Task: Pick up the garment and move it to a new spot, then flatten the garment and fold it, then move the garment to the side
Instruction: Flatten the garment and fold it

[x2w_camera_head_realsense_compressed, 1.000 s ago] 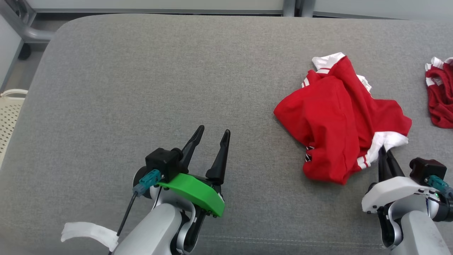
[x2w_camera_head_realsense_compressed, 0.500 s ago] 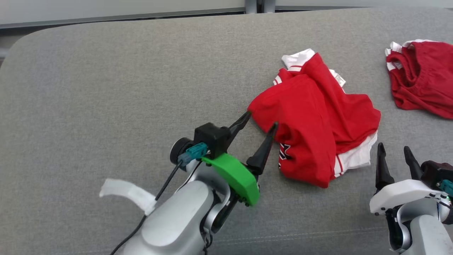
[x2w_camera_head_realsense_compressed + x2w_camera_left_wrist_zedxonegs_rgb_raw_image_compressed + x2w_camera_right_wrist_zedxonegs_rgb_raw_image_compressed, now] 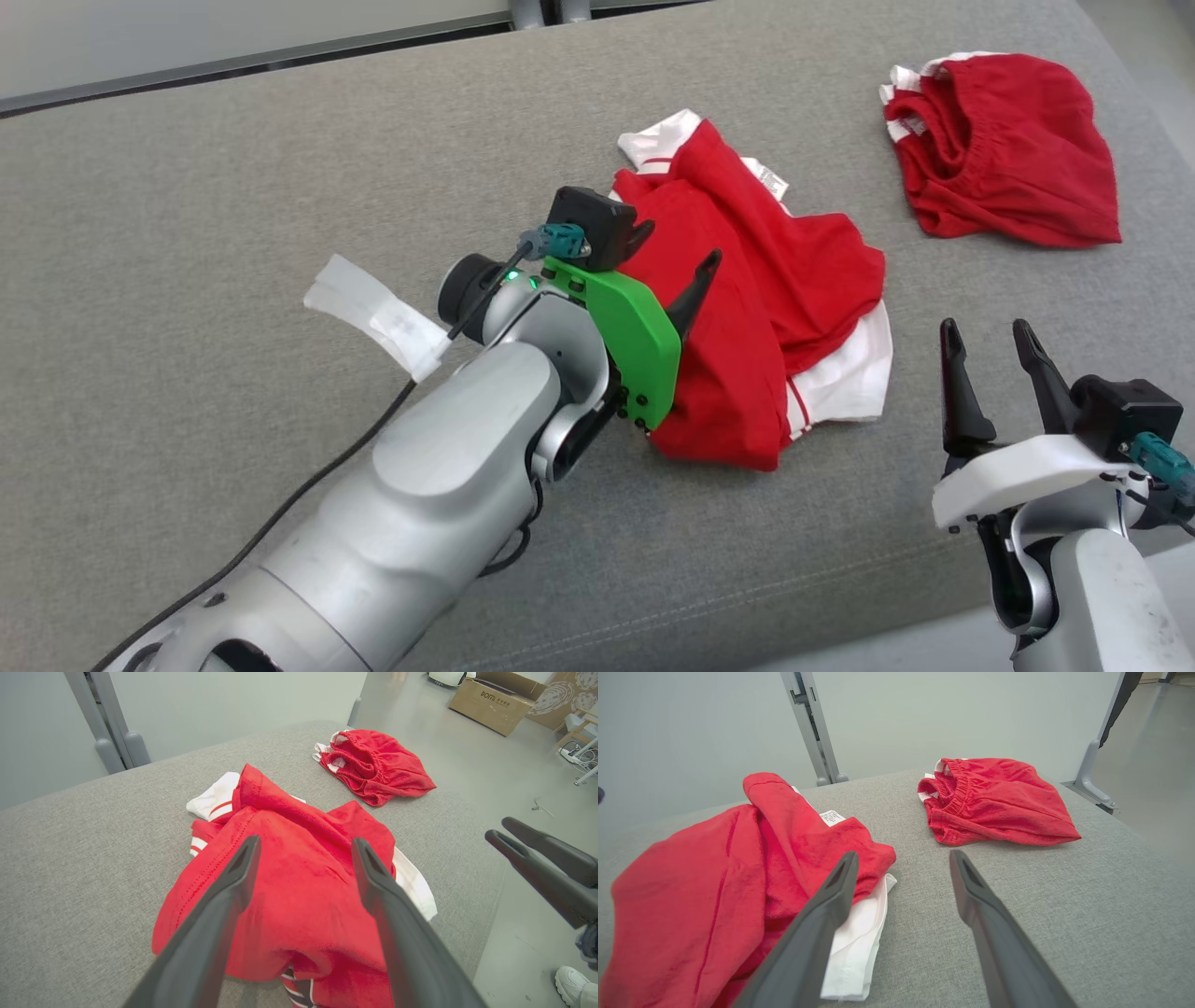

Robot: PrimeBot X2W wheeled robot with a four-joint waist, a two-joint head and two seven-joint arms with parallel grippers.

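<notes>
On the worktop (image 3: 233,187) the crumpled garment (image 3: 794,280) lies right under the spread left fingers (image 3: 695,280), long axis running across them; the right fingers (image 3: 957,392), spread too, stand beside its white hem.

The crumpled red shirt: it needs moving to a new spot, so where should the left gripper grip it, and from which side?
Probably the raised fold along the top of the red shirt: it stands proud of the grey cushion, so it can be pinched. Come from above on its left, where the left gripper hovers open.
</notes>
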